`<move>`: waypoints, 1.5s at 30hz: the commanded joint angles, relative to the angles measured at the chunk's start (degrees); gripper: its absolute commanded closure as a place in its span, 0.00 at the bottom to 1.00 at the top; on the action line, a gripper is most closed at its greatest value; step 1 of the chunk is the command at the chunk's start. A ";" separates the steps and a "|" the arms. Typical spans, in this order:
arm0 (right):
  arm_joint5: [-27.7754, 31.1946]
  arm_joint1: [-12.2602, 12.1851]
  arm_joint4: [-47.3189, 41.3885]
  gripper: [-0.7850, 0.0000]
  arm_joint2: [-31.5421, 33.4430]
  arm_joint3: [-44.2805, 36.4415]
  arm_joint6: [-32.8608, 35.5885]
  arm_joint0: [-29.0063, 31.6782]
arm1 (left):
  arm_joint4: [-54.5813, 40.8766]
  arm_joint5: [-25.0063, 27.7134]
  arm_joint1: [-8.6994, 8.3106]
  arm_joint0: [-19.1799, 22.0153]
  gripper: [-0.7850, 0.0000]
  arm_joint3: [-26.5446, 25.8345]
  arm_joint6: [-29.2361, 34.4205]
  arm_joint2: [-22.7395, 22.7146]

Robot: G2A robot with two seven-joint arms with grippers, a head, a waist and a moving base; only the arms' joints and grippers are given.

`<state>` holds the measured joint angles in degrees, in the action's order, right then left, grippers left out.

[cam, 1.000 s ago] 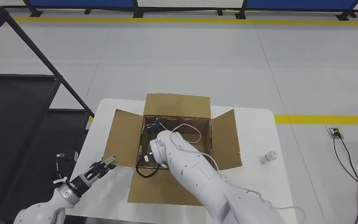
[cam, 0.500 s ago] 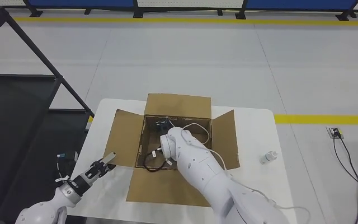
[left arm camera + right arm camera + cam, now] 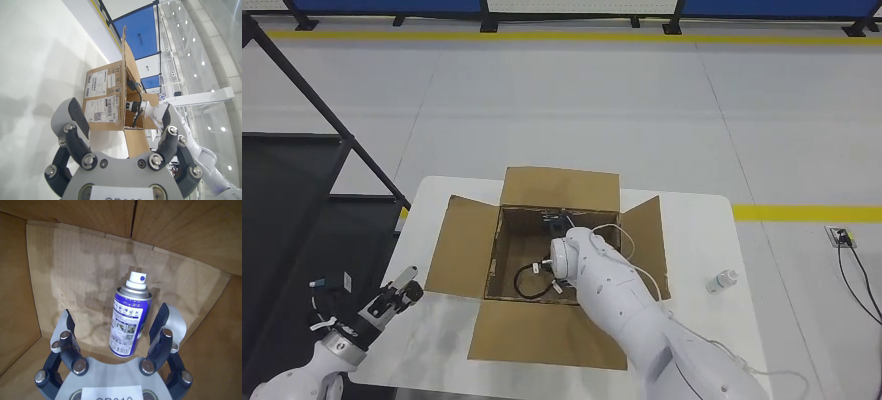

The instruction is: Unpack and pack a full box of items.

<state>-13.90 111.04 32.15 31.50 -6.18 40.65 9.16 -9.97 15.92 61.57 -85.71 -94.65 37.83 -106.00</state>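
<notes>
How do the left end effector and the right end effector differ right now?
The left end effector hangs outside the box, near the table's edge; the right end effector is down inside the box. The left one has nothing between its fingers; the right one has a blue spray can between its spread fingers. Both are open.
</notes>
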 commanded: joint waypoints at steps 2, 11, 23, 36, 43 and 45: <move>0.21 -0.35 0.04 0.00 0.28 -0.39 -0.04 0.38 | -0.30 0.12 -0.07 -0.41 0.00 -0.33 -0.19 -0.52; 0.12 -1.37 0.47 0.61 1.08 -1.40 -0.41 1.27 | -0.02 0.46 -0.16 -1.16 0.00 -1.16 -0.83 -0.45; 0.21 -2.44 1.35 1.00 2.17 -3.62 -2.67 1.82 | 0.16 1.01 -0.22 -1.93 0.00 -2.02 -1.91 -0.09; 14.46 -6.17 2.28 1.00 5.03 -11.55 -9.95 3.32 | 1.22 1.53 -0.22 -2.68 0.00 -3.99 -3.24 0.70; 17.48 -11.90 7.53 1.00 8.73 -28.77 -12.17 9.79 | 1.91 1.82 -0.25 -3.00 0.00 -4.89 -3.57 1.07; 16.72 -14.59 11.36 1.00 11.14 -39.00 -12.29 14.36 | 1.97 1.86 -0.26 -3.08 0.00 -5.09 -3.66 1.12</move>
<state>3.28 97.87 41.40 41.38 -38.80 28.28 20.97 -8.02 17.77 61.31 -88.75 -99.67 34.22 -104.91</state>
